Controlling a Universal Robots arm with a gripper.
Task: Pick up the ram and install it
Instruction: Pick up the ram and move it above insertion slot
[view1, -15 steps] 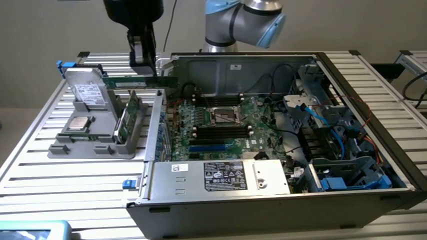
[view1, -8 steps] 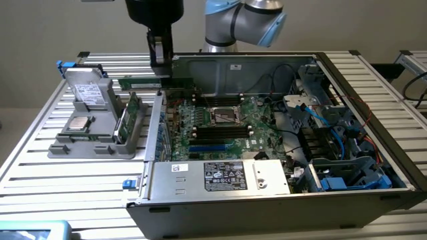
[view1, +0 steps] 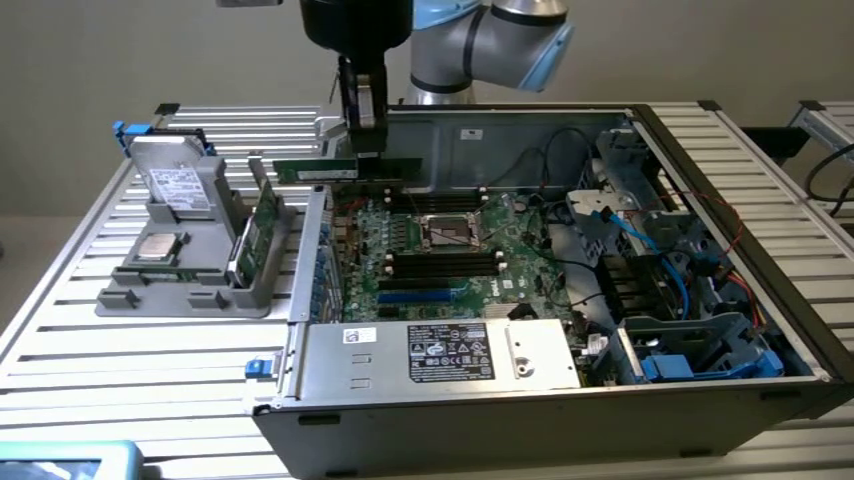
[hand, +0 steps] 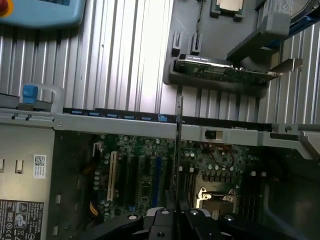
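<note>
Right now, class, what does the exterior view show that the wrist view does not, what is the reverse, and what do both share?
Exterior view adds: the arm's grey and blue joints, the blue plastic cage and the blue cables. Wrist view adds: the red button. Both share: the gripper clamping the ram over the motherboard with its CPU socket.
</note>
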